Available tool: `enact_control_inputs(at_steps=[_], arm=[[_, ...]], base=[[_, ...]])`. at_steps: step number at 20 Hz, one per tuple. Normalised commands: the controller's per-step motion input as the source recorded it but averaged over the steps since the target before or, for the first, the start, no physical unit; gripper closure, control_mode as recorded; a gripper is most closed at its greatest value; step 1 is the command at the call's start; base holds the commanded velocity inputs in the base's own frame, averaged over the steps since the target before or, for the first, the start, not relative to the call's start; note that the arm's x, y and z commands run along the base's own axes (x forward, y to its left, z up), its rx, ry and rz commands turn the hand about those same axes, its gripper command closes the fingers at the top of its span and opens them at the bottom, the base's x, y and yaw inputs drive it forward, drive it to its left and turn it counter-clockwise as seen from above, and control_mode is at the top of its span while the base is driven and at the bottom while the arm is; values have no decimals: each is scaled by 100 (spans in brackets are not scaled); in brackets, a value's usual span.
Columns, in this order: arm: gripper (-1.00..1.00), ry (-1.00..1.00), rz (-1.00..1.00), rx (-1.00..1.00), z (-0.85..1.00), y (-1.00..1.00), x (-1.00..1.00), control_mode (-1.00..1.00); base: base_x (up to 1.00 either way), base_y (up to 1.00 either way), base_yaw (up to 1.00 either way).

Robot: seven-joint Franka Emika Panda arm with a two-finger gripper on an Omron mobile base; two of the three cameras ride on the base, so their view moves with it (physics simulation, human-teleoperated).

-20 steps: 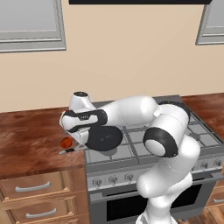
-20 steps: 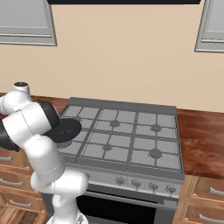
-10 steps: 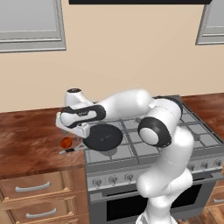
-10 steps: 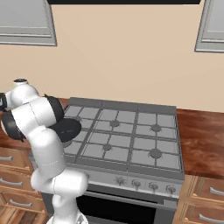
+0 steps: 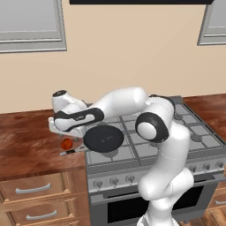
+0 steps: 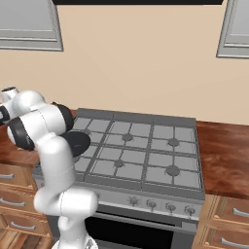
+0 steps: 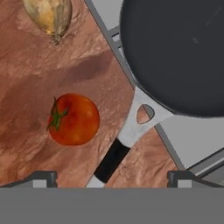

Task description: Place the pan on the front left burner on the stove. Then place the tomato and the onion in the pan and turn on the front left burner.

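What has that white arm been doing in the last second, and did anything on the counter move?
The arm swung its open gripper further left, off the black frying pan to above the red tomato. Nothing was grasped. Pan, tomato and tan onion stayed put.

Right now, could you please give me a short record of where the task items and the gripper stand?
pan: on the stove's front left section, handle reaching out over the counter
tomato: on the counter, beside the pan handle, not in the pan
onion: on the counter, apart from the tomato, not in the pan
gripper: open, holding nothing, above the handle and the tomato
burner state: cannot tell
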Motion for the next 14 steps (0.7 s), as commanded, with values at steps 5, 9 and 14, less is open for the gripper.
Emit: enact_control_inputs(at_steps=[5,9,14], arm=[[-100,-2,5,-5,0,0,6,-100],[-100,0,13,-3,-3,0,2,-100],[-100,0,18,0,-14,0,0,-100]], base=[[0,0,0],[0,0,0],[0,0,0]])
